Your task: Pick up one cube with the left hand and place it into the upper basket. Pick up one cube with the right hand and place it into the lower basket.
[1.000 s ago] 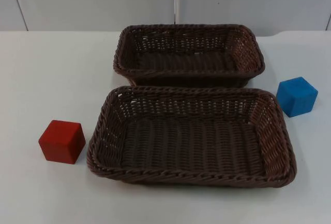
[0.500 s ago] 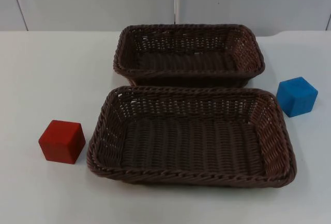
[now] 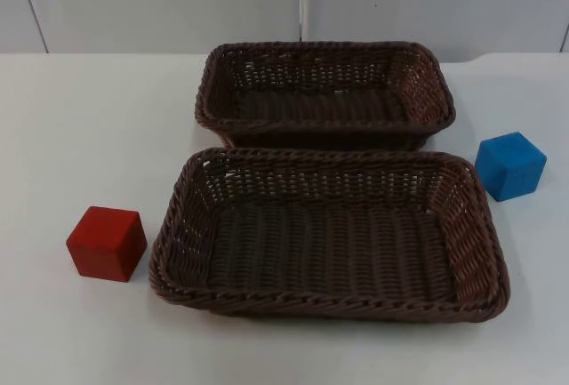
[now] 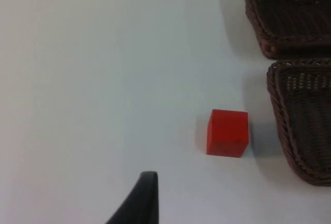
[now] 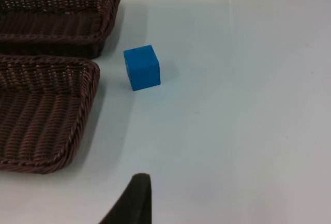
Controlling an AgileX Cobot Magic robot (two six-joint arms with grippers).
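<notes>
A red cube rests on the white table left of the lower basket. A blue cube sits to the right, level with the gap between the two baskets. The upper basket stands behind the lower one; both are dark brown wicker and hold nothing. My left gripper hangs above the table, well back from the red cube and touching nothing. My right gripper is likewise high and far from the blue cube.
The table is bare white around the baskets and cubes. A grey partition wall closes off the far edge. The two baskets almost touch each other.
</notes>
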